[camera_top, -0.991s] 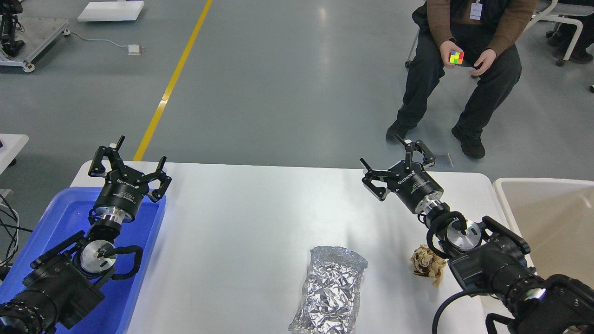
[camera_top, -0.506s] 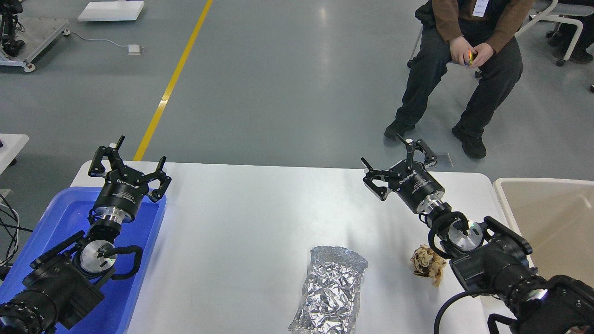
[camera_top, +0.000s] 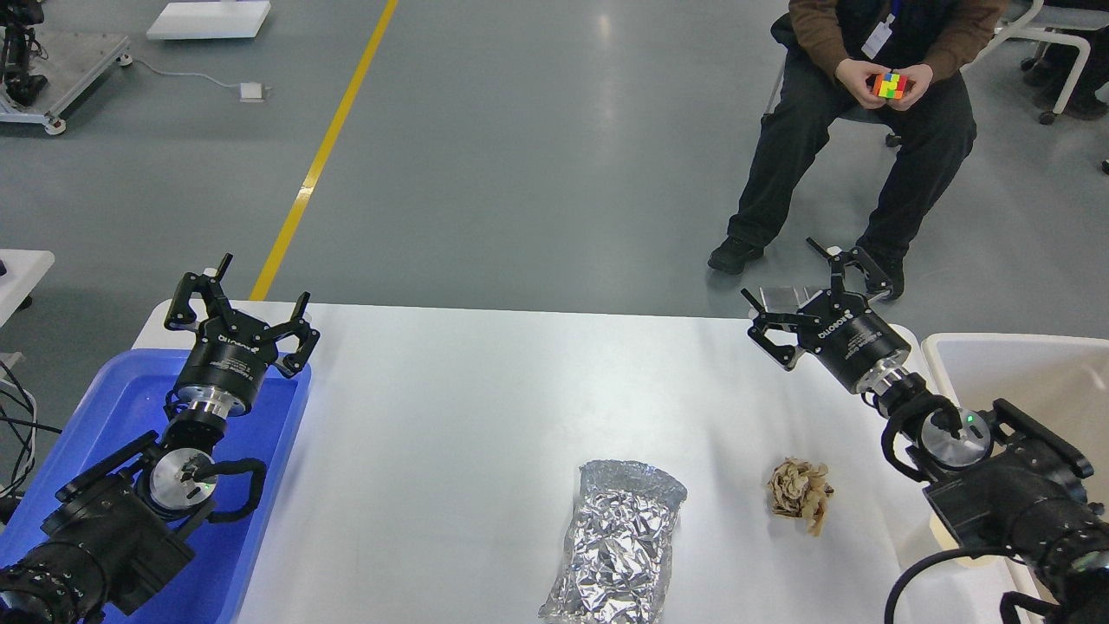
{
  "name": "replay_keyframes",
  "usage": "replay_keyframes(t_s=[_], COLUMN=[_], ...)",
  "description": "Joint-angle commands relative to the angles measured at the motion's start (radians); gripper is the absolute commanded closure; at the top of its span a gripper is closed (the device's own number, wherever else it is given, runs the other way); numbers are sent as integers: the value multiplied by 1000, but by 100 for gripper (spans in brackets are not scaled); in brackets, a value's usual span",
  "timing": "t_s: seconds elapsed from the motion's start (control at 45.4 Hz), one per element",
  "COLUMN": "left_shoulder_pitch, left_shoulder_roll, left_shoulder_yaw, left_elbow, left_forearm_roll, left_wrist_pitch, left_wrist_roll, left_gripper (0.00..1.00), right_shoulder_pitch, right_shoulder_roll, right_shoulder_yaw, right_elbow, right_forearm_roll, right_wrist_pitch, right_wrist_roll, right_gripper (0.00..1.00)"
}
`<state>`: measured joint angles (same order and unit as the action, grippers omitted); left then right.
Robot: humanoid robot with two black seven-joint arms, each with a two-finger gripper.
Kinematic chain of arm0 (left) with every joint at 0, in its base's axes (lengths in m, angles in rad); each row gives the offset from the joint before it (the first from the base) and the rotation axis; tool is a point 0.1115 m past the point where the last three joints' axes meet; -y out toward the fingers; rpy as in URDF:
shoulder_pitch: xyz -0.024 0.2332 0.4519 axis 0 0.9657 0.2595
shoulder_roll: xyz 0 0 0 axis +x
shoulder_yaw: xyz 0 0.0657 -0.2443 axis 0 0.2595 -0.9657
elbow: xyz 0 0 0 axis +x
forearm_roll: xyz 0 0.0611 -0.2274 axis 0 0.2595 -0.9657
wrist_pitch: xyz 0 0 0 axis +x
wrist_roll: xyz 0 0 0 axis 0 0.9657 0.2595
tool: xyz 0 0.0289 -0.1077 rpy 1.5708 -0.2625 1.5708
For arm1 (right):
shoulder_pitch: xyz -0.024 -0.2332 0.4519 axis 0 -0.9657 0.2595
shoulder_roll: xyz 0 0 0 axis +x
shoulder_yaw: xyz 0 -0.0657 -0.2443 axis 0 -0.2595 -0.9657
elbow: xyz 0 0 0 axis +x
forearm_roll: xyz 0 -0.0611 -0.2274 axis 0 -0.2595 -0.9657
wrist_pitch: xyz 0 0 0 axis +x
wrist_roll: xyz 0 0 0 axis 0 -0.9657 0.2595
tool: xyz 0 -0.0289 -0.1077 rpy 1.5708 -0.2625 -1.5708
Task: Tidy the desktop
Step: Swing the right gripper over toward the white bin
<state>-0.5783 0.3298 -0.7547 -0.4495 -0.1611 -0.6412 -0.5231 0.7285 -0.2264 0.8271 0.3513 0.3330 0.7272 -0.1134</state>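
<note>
Room: grey workshop floor with a yellow line (camera_top: pixel 321 156); seated person (camera_top: pixel 858 130) past the table turning a colour cube (camera_top: pixel 890 85).
Desktop: white desktop (camera_top: pixel 450 407) fills the middle of your view, mostly clear.
Blue tray: blue tray (camera_top: pixel 104 407) at your left edge, looks empty where visible.
Beige tub: beige tub (camera_top: pixel 1031 390) at your right edge, nothing seen inside.
Foil bag: crumpled foil bag (camera_top: pixel 617 542) lies near the front edge, untouched.
Paper ball: brown crumpled paper ball (camera_top: pixel 799 492) just right of the bag, apart from it.
Left gripper: left gripper (camera_top: pixel 238 316) hovers over the tray's far corner, jaws wide, empty.
Right gripper: right gripper (camera_top: pixel 814 295) above the far right corner, jaws wide, empty.
Progress: nothing binned that you can see; three items left, a cup is nearest your right arm.
</note>
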Motion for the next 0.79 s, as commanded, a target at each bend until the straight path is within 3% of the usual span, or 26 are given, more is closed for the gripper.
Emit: replay_keyframes(t_s=[0.0, 0.242, 0.771], left_shoulder_pitch=[0, 0, 0], left_shoulder_roll=[0, 0, 0], left_shoulder_yaw=[0, 0, 0], left_elbow=[0, 0, 0], left_forearm_roll=[0, 0, 0], left_wrist_pitch=[0, 0, 0], left_wrist_roll=[0, 0, 0], left_gripper=[0, 0, 0], right_shoulder_pitch=[-21, -60, -50], right_shoulder_roll=[-172, -395, -695], right_shoulder_yaw=[-3, -26, -22], right_elbow=[107, 307, 339], right_forearm_roll=[-72, -149, -522], right_wrist_pitch=[24, 41, 58], right_wrist_roll=[0, 0, 1], right_gripper=[0, 0, 0])
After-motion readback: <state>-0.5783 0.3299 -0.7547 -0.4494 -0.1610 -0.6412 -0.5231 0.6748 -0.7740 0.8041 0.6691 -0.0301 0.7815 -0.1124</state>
